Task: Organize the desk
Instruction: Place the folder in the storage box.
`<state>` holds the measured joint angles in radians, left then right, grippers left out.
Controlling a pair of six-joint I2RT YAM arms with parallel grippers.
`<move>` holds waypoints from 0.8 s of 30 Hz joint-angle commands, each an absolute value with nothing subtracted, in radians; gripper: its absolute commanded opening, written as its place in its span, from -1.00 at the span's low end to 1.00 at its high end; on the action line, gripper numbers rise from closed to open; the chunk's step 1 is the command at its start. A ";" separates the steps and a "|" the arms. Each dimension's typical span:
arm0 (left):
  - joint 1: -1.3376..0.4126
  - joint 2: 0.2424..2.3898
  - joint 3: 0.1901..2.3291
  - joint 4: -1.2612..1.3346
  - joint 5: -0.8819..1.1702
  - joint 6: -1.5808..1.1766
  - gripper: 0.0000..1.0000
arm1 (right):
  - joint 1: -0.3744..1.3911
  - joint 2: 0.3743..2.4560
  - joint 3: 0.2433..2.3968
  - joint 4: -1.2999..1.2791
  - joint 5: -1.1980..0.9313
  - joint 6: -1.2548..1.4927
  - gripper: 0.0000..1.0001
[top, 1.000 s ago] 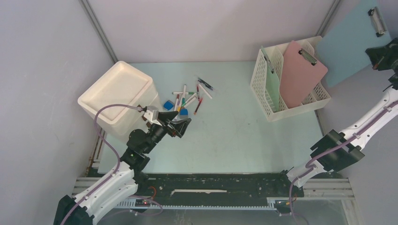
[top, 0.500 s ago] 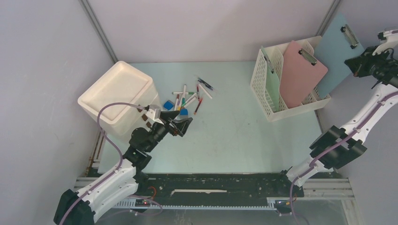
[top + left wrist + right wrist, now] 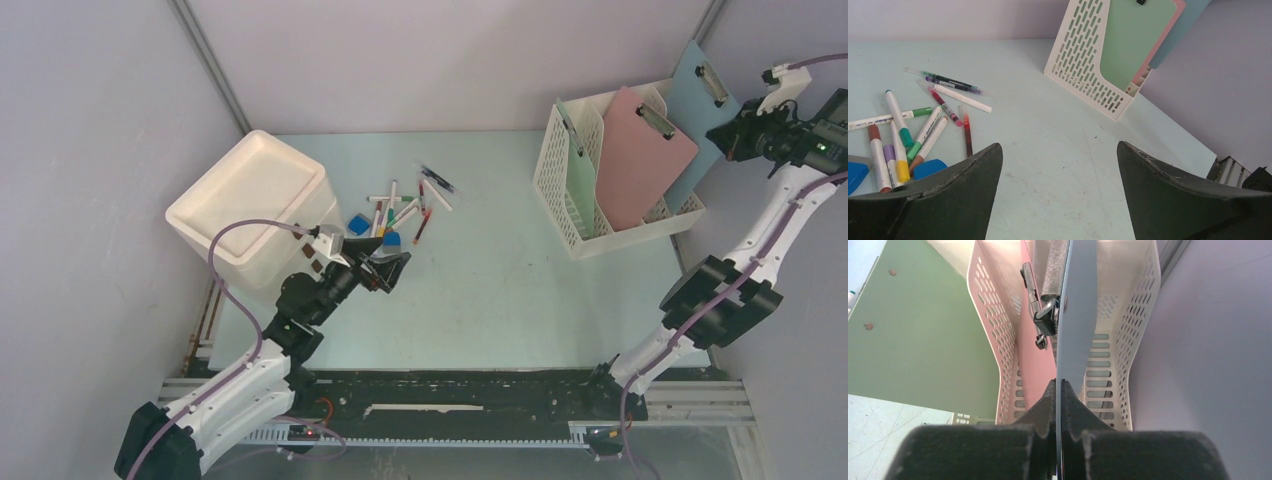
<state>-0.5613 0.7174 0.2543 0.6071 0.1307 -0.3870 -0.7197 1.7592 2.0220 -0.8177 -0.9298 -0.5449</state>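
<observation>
1. Pale mint-green flat worktop: fills the centre of the top view, with a black rail along its lower edge.
2. Left gripper: lower left of centre, jaws spread wide and empty, facing the clutter beyond, apparently ready for a pick.
3. Loose coloured marker pens and small blue blocks: scattered flat, left of centre, unsorted.
4. White box-shaped plastic bin: at left beside the pens, and likely their destination.
5. White perforated plastic file rack: upper right, with a green clipboard and a pink clipboard standing filed, a divider between them.
6. Right gripper: far upper right, pinched tight on the edge of a pale blue clipboard. The board is held edge-on into the rack's rightmost space, evidently for filing.
</observation>
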 commanded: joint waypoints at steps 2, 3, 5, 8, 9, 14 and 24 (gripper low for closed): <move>-0.554 0.706 0.246 0.646 0.129 -0.356 0.82 | -0.662 1.788 2.029 -0.769 -0.961 -0.516 -1.00; -0.554 0.707 0.247 0.645 0.128 -0.354 0.82 | -0.654 1.794 2.030 -0.760 -0.958 -0.509 -1.00; -0.554 0.706 0.247 0.643 0.128 -0.353 0.82 | -0.639 1.807 2.035 -0.746 -0.950 -0.502 -1.00; -0.552 0.708 0.248 0.641 0.126 -0.353 0.82 | -0.626 1.822 2.036 -0.713 -0.944 -0.483 -1.00; -0.552 0.709 0.248 0.641 0.126 -0.353 0.82 | -0.625 1.828 2.039 -0.701 -0.946 -0.474 -1.00; -0.552 0.720 0.254 0.641 0.128 -0.355 0.82 | -0.621 1.872 2.056 -0.675 -0.960 -0.442 -1.00; -0.551 0.720 0.254 0.640 0.132 -0.360 0.82 | -0.621 1.894 1.994 -0.722 -1.002 -0.470 -1.00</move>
<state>-0.5583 0.7219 0.2543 0.6075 0.1314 -0.3828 -0.6453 1.8782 2.0274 -0.6674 -0.9176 -0.4732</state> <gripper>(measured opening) 0.909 0.008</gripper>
